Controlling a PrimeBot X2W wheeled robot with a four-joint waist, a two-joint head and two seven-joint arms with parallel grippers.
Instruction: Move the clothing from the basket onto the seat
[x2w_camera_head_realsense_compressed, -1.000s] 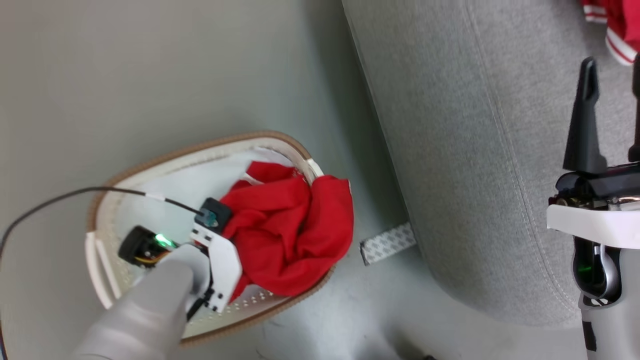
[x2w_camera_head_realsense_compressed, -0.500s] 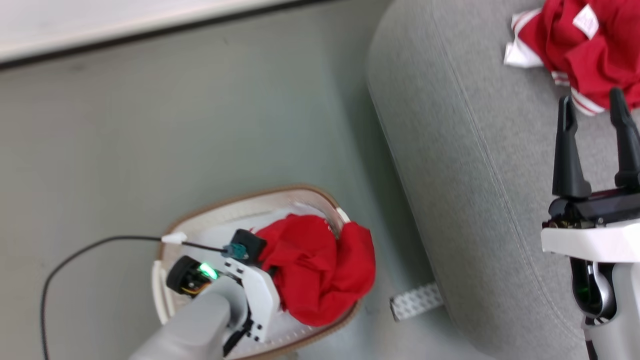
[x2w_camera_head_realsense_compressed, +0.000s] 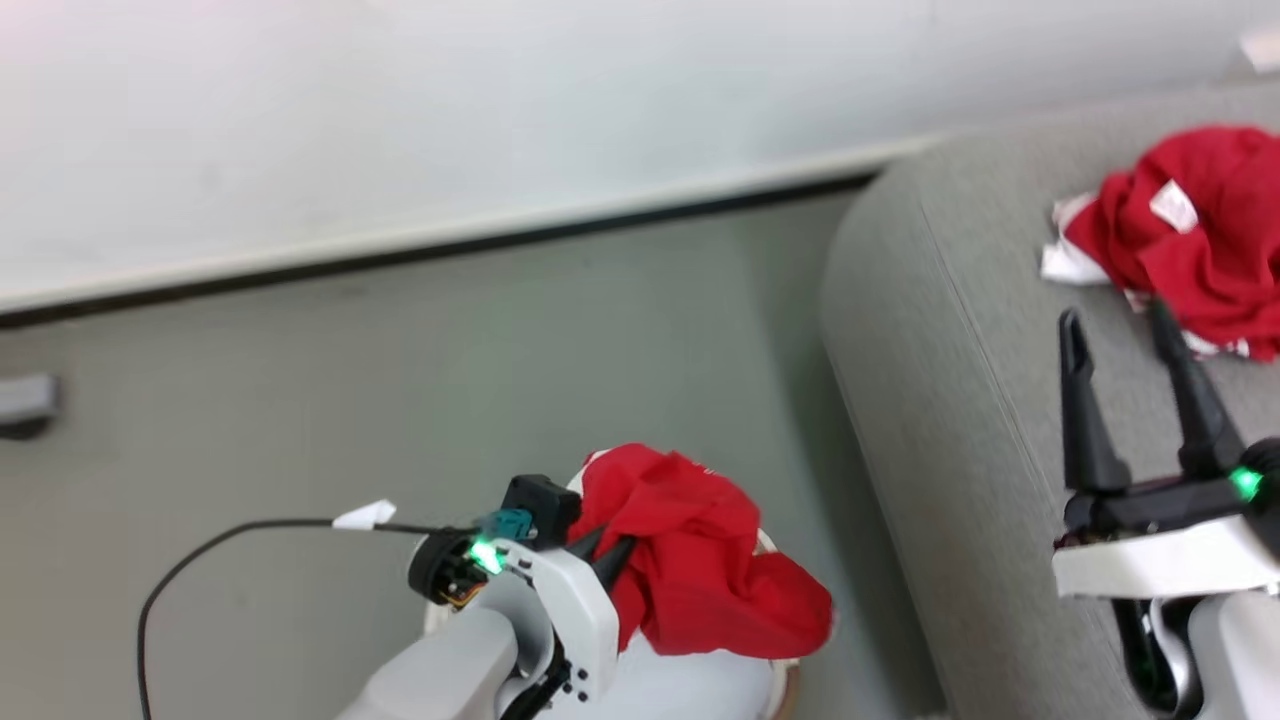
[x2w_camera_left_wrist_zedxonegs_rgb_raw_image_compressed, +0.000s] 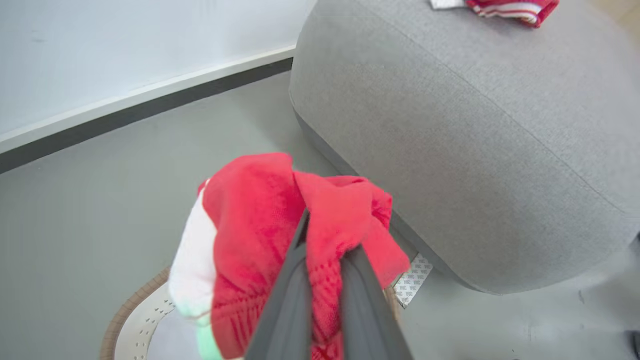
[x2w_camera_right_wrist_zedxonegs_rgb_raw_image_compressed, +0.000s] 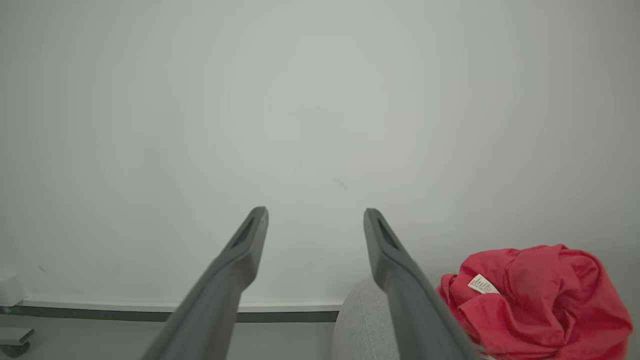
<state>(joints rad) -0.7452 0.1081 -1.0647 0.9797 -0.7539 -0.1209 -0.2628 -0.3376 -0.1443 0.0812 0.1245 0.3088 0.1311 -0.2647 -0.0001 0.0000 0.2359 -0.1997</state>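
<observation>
My left gripper (x2w_camera_head_realsense_compressed: 603, 547) is shut on a bunch of red clothing (x2w_camera_head_realsense_compressed: 700, 585), holding it up just above the cream basket (x2w_camera_head_realsense_compressed: 778, 690), whose brown rim shows at the bottom edge. In the left wrist view the fingers (x2w_camera_left_wrist_zedxonegs_rgb_raw_image_compressed: 292, 280) pinch the red fabric (x2w_camera_left_wrist_zedxonegs_rgb_raw_image_compressed: 250, 210) over the basket rim (x2w_camera_left_wrist_zedxonegs_rgb_raw_image_compressed: 125, 315). The grey seat (x2w_camera_head_realsense_compressed: 950, 420) stands to the right, with another red garment (x2w_camera_head_realsense_compressed: 1190, 230) with a white tag lying on it. My right gripper (x2w_camera_head_realsense_compressed: 1112, 315) hovers open over the seat, near that garment (x2w_camera_right_wrist_zedxonegs_rgb_raw_image_compressed: 540, 300), with nothing between its fingers (x2w_camera_right_wrist_zedxonegs_rgb_raw_image_compressed: 400, 280).
A pale wall with a dark baseboard (x2w_camera_head_realsense_compressed: 450, 250) runs behind the grey floor. A strip of patterned tape (x2w_camera_left_wrist_zedxonegs_rgb_raw_image_compressed: 412, 280) lies at the foot of the seat (x2w_camera_left_wrist_zedxonegs_rgb_raw_image_compressed: 450, 125). A black cable (x2w_camera_head_realsense_compressed: 200, 550) loops off my left wrist. A small grey object (x2w_camera_head_realsense_compressed: 25, 400) sits by the wall.
The head camera has tilted up toward the wall. My left gripper has lifted the red clothing out of the basket. The right gripper stays open over the seat.
</observation>
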